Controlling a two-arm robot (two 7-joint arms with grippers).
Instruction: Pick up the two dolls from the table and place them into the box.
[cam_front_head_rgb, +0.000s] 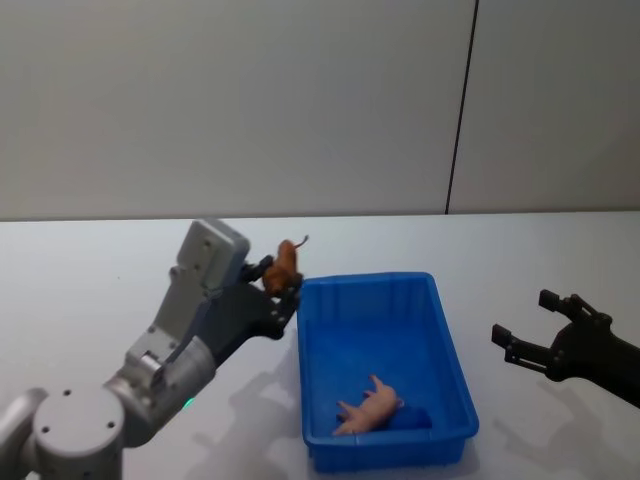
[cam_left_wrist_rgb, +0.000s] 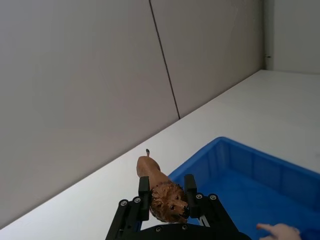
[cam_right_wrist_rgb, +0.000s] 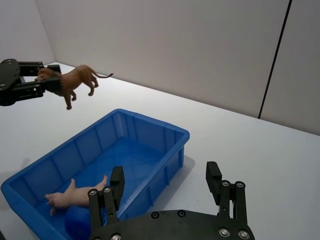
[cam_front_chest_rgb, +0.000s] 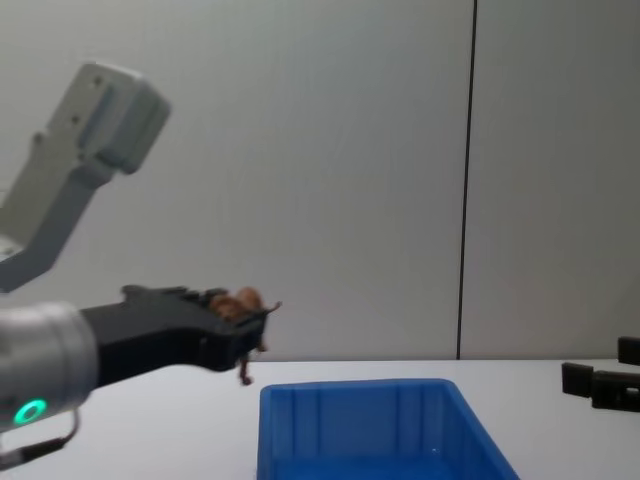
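Lion doll: a brown lion figure (cam_right_wrist_rgb: 75, 84) held by its maned head, body and tail sticking out past the fingertips, well above the surface (cam_front_head_rgb: 90, 270).
Left gripper: the left gripper (cam_left_wrist_rgb: 167, 194) has its fingers (cam_left_wrist_rgb: 144, 191) clamped on either side of the lion's head; in the head view it hangs at the blue bin's far left corner, just outside the rim.
Pig doll: a pink pig figure (cam_front_head_rgb: 368, 406) already lies on its side on the bin floor, far below and away from the left fingers, beside a dark blue rounded thing (cam_right_wrist_rgb: 77, 220) I cannot identify.
Blue bin: the blue bin (cam_front_head_rgb: 447, 340) sits just ahead of the left fingertips, its rim below the hanging lion.
Right gripper: the right gripper (cam_right_wrist_rgb: 165, 185) hovers beside the bin's right side with fingers spread and nothing between them.
Progress: one doll in, one still to drop, by my reading.
Risk, early release: the lion looks short of the opening, so letting go here could drop it on the rim or outside.
Risk, grip: a hold on the head alone may let the body pivot or slip.
Risk, bounce: a drop from this height may bounce out.
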